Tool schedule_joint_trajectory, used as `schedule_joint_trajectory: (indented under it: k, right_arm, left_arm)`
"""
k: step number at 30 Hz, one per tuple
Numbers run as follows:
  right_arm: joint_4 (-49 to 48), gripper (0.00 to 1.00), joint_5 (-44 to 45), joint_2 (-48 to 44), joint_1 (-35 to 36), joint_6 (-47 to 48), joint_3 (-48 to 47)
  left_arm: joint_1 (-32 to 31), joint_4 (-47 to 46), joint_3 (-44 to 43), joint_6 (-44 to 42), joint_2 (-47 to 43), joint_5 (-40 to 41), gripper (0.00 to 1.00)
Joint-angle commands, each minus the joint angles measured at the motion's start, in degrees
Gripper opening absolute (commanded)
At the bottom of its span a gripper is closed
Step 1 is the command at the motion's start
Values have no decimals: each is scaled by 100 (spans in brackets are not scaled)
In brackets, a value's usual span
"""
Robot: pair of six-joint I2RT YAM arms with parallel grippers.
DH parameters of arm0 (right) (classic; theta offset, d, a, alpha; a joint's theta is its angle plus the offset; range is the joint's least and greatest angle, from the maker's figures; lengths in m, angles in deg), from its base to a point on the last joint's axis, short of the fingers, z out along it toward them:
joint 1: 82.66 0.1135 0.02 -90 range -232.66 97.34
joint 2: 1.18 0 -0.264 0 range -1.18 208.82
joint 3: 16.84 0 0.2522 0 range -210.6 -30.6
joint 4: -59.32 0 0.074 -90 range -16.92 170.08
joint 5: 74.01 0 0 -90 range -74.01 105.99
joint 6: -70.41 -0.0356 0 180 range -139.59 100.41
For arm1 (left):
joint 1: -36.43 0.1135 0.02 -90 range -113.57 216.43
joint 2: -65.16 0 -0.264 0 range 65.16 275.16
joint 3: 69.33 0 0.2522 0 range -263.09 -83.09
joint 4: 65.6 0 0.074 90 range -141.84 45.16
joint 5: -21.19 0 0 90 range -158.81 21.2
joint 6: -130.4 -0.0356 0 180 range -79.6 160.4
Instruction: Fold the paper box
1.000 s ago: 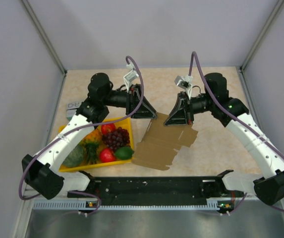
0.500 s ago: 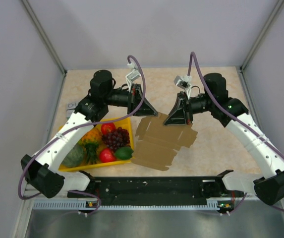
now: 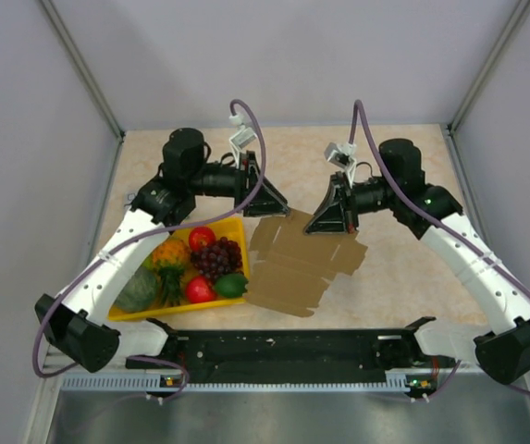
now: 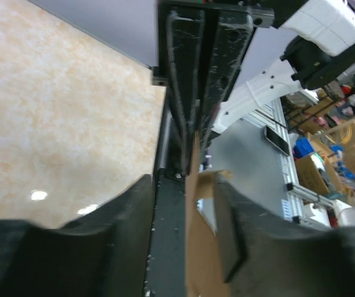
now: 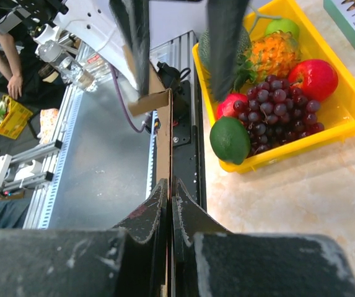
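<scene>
The paper box (image 3: 301,268) is a flat brown die-cut sheet held above the table between the two arms, its far edge raised. My right gripper (image 3: 325,222) is shut on that far edge. In the right wrist view the sheet (image 5: 163,142) runs edge-on out of the closed right gripper (image 5: 170,182). My left gripper (image 3: 269,205) is at the sheet's far left corner. In the left wrist view the left gripper (image 4: 183,179) is open. The cardboard (image 4: 199,247) stands between the fingers, close to the right one, with a gap on the left side.
A yellow tray (image 3: 154,313) of fruit sits left of the sheet: grapes (image 5: 273,111), a lime (image 5: 230,139), a red apple (image 5: 313,77). A green-and-white carton (image 3: 135,197) lies behind the tray. The black arm-base rail (image 3: 283,347) runs along the near edge.
The left gripper closed on the sheet's far left corner, then opened partway. The sheet now spreads farther left. The right gripper stayed shut in place.
</scene>
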State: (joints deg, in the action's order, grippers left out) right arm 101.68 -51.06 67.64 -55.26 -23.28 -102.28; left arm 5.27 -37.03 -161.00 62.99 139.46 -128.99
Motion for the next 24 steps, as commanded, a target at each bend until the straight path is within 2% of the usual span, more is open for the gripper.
schedule_joint_trajectory:
  k: [1, 2, 4, 6, 8, 10, 12, 13, 18, 21, 24]
  right_arm:
    - [-258, 0, 7, -316, 64, -10, 75]
    - [-267, 0, 7, -395, 12, -36, 93]
    - [-441, 0, -63, -483, -216, -237, 128]
    - [-819, 0, -273, -667, -445, -735, 285]
    - [-1714, 0, -658, -781, -821, -1237, 565]
    - [-2242, 0, -774, -896, -981, -1819, 699]
    - [-2324, 0, -845, -888, -1035, -1899, 656]
    - [-2341, 0, -854, -853, -1035, -1917, 638]
    - [-2455, 0, -819, -826, -1070, -2030, 559]
    - [-2971, 0, -836, -861, -1070, -2354, 672]
    - [-3062, 0, -871, -887, -1079, -2444, 726]
  left_arm:
    - [802, -538, 318, 596, -625, -141, 55]
    - [1013, -993, 520, 772, -758, -256, 56]
    - [1523, -1243, 1066, 1028, -1170, -371, 56]
    - [1735, -1165, 1460, 993, -1478, -258, 55]
    - [1762, -1138, 1708, 1045, -1576, -248, 50]
    - [1753, -1750, 2173, 1483, -1699, -423, 49]
    - [1640, -2766, 2672, 2131, -1787, -696, 45]
    - [1578, -2860, 2745, 2196, -1822, -705, 43]
    - [797, -2448, 2580, 1627, -1972, -442, 40]
    - [620, -2544, 2509, 1722, -1797, -380, 34]
    - [602, -2562, 2474, 1748, -1639, -380, 30]
